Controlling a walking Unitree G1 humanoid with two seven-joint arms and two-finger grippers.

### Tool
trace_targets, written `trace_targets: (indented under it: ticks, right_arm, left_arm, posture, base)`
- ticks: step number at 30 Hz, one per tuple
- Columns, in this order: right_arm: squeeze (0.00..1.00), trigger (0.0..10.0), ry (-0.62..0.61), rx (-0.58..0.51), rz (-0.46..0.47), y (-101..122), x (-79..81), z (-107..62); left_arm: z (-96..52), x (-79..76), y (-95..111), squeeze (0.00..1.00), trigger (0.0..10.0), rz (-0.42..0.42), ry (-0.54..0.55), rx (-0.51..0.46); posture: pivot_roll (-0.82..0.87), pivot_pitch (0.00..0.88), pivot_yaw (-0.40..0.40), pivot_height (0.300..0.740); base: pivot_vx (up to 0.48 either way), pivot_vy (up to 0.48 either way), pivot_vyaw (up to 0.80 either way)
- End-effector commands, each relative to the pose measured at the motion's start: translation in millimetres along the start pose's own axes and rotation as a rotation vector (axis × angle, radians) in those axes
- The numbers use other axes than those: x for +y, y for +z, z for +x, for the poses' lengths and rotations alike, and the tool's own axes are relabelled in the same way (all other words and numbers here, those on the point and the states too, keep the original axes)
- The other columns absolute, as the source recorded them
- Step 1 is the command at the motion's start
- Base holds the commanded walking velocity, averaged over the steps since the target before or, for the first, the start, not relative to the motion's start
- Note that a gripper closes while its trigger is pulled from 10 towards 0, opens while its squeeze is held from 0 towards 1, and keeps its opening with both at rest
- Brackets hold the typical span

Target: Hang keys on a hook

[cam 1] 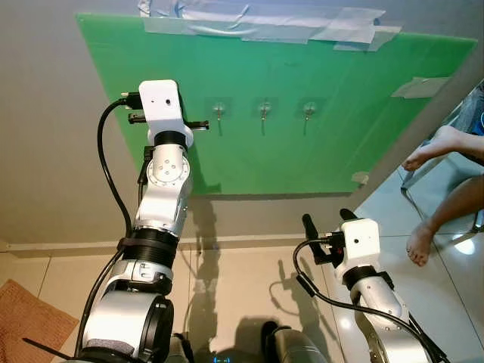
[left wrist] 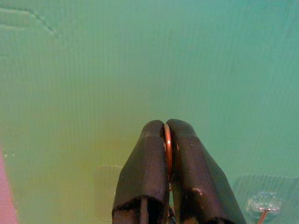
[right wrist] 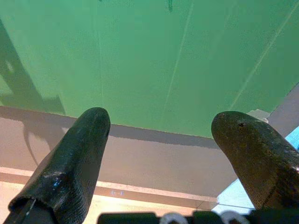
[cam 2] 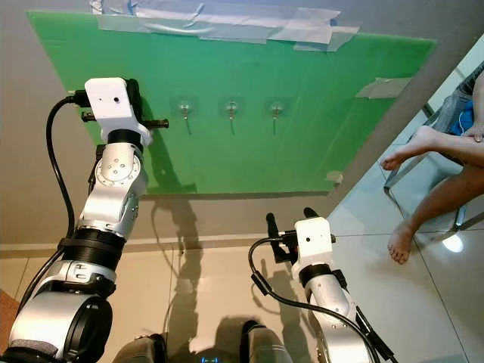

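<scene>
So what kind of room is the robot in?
Probably a room in a home: tiled floor, grey wall with a taped-up green board of hooks, and a person's bare feet nearby.

No legible text, label, brand, number or sign anywhere. Plain and unmarked: the green board (cam 1: 302,113) on the far wall, the tape (cam 1: 265,23) along its top edge, the white wrist housings. Faint bluish marks low on the near floor, too small and blurred to read.
</scene>
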State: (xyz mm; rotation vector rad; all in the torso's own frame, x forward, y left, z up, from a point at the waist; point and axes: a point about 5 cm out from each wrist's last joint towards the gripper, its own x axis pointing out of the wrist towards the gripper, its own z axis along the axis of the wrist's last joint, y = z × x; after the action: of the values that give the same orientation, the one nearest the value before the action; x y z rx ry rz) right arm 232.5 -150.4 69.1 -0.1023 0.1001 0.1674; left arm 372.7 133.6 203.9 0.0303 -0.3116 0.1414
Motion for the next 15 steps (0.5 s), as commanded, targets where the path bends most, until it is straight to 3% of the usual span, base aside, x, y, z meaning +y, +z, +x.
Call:
trace_targets:
  ticks: [1, 7, 15]
  right_arm:
    - [0.0, 10.0, -0.002, 0.012, -0.01, -0.7, -2.3, -2.0]
    - [0.0, 10.0, -0.003, 0.017, -0.01, -1.6, -2.5, -3.5]
    - [0.0, 10.0, -0.001, 0.017, -0.008, -1.7, -1.6, -3.0]
  left_arm:
    - [-1.0, -0.4, 1.6, 0.0, 0.0, 0.006, -0.001, -0.005]
    - [-6.8, -2.7, -2.4, 0.0, 0.0, -0.028, -0.002, 0.037]
    - [-4.3, -0.1, -2.0, 0.0, 0.0, -0.096, -0.011, 0.053]
  posture:
    - [-0.21, 0.166, -0.033, 0.74]
    - [-0.21, 0.17, -0.032, 0.74]
    - [-0.21, 0.169, -0.031, 0.74]
  base:
    - [0.0, 0.0, 0.0]
    - [0.0, 0.0, 0.0]
    - [0.0, 0.0, 0.0]
